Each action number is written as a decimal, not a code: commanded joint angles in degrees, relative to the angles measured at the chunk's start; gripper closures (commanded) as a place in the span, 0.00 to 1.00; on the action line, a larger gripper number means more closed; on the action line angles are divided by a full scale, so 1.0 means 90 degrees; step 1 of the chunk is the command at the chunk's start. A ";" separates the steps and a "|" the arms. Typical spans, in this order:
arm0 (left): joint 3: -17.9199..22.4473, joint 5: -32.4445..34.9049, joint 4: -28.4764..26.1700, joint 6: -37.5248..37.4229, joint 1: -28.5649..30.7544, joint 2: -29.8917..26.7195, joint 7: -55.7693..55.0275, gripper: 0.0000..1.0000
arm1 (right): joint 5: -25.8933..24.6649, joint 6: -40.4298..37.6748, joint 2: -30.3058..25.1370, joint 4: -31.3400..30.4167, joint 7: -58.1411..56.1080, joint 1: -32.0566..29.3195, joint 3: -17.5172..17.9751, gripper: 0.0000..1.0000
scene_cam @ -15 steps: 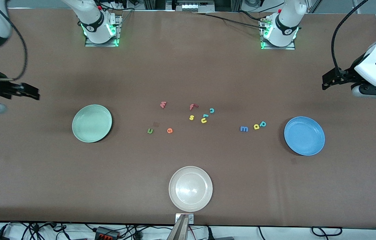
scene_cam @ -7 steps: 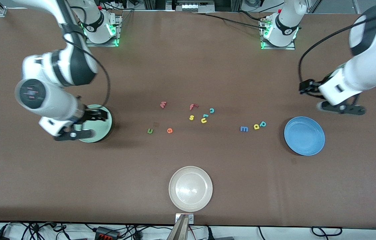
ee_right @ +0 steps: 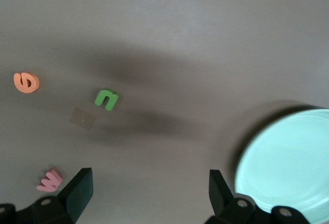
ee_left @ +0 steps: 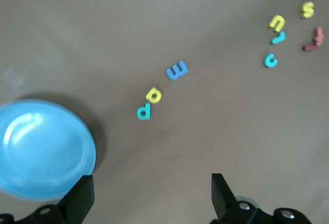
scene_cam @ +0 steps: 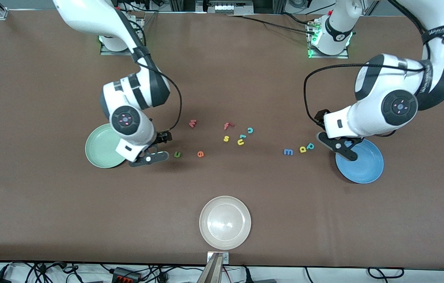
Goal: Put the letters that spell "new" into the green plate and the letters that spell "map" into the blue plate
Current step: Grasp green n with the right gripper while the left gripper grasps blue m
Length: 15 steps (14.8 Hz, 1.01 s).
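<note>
Both arms swung inward since before; my right gripper (scene_cam: 162,146) gaping, empty, beside green plate (scene_cam: 102,151); left gripper (scene_cam: 334,137) gaping, empty, over blue plate (scene_cam: 363,167) rim

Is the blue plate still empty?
Empty. The blue plate shows only bare dish; m, a and p lie on the table beside it.

**Colours on the brown table**

The table (scene_cam: 48,204) is a plain, dull brown. The green plate (scene_cam: 102,149) is pale mint, the blue plate (scene_cam: 363,167) a medium blue, and the cream plate (scene_cam: 225,222) an off-white.

Among the foam letters, the n (scene_cam: 177,155) is green, the e (scene_cam: 200,154) orange, the w (scene_cam: 192,123) pinkish red. The m (scene_cam: 288,151) is blue, the a (scene_cam: 303,149) yellow, the p (scene_cam: 310,146) teal. Between the two groups, the f (scene_cam: 227,125) is red, the s (scene_cam: 226,138) and u (scene_cam: 240,142) yellow, the c (scene_cam: 250,130) teal.

Both arms are white with black joints.
</note>
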 commanded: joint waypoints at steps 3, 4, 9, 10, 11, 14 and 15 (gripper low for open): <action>0.0043 -0.0067 0.0114 0.0628 -0.0250 0.0639 0.1559 0.00 | 0.0106 0.0608 0.0468 0.0120 0.1194 0.0054 -0.0071 0.00; 0.0043 -0.0019 0.0105 0.0871 -0.0270 0.0776 0.1794 0.00 | 0.0106 0.0657 0.0565 0.0139 0.1438 0.0044 -0.0071 0.02; 0.0053 0.0021 0.0076 0.1985 -0.0572 0.1704 0.3278 0.00 | 0.0154 0.0677 0.1063 0.0646 0.2758 0.0083 -0.0061 0.13; 0.0053 0.0195 0.0066 0.2238 -0.0660 0.1841 0.3532 0.00 | 0.0164 0.0686 0.1122 0.0667 0.2846 0.0093 -0.0061 0.16; 0.0053 0.0439 0.0056 0.2376 -0.0757 0.1948 0.3621 0.00 | 0.0280 0.0774 0.1181 0.0677 0.2886 0.0093 -0.0051 0.22; 0.0053 0.1036 -0.0003 0.2416 -0.0992 0.1998 0.3574 0.06 | 0.0681 0.1067 0.1298 0.0696 0.2886 0.0122 -0.0012 0.25; 0.0053 0.1046 -0.0080 0.2484 -0.1012 0.1998 0.3622 0.14 | 0.0682 0.1145 0.1337 0.0696 0.2886 0.0190 -0.0012 0.25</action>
